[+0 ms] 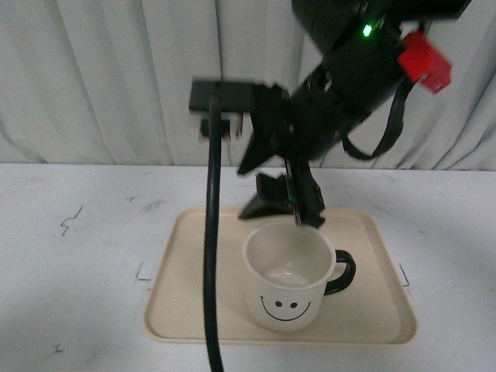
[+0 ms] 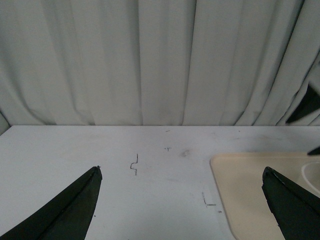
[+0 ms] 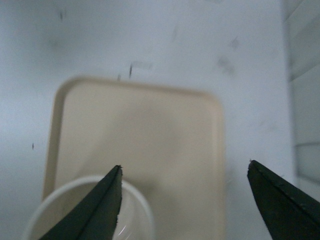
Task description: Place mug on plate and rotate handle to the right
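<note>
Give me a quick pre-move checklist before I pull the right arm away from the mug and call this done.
1. Mug upright on the plate: ok.
2. Handle pointing right in the front view: ok.
3. Right gripper open, holding nothing: ok.
4. Right gripper clear of the mug rim: cannot tell; one finger overlaps the rim in the right wrist view.
5. Left gripper open, off to the side of the plate: ok.
6. Black cable hanging in front of the plate, snag risk: cannot tell.
</note>
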